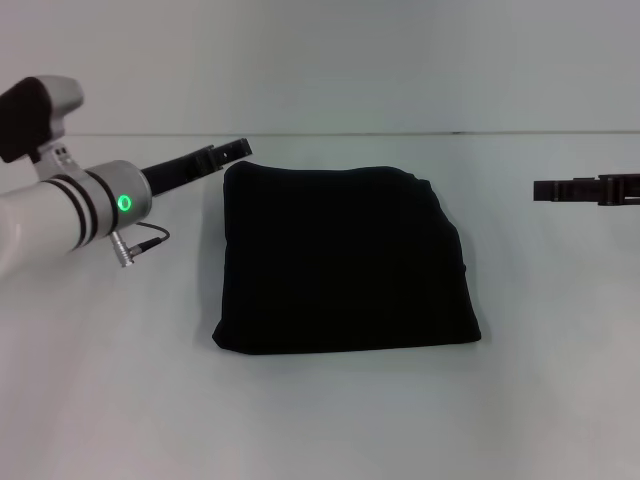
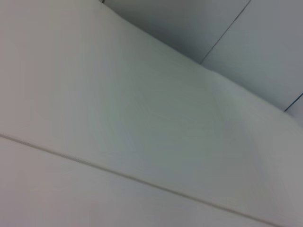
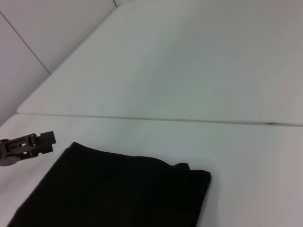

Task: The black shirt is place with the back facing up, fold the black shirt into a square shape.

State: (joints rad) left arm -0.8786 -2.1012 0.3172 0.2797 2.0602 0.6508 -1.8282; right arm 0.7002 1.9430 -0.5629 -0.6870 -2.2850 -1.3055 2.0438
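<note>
The black shirt lies folded into a rough square in the middle of the white table; no lettering shows. Its far edge and one far corner also appear in the right wrist view. My left gripper hovers just beside the shirt's far-left corner, apart from the cloth, and shows in the right wrist view too. My right gripper hangs off to the right, well away from the shirt. Neither holds anything. The left wrist view shows only bare table and the grey panels beyond its edge.
The white table spreads on all sides of the shirt. A seam runs across it behind the shirt. A cable and plug dangle under my left wrist.
</note>
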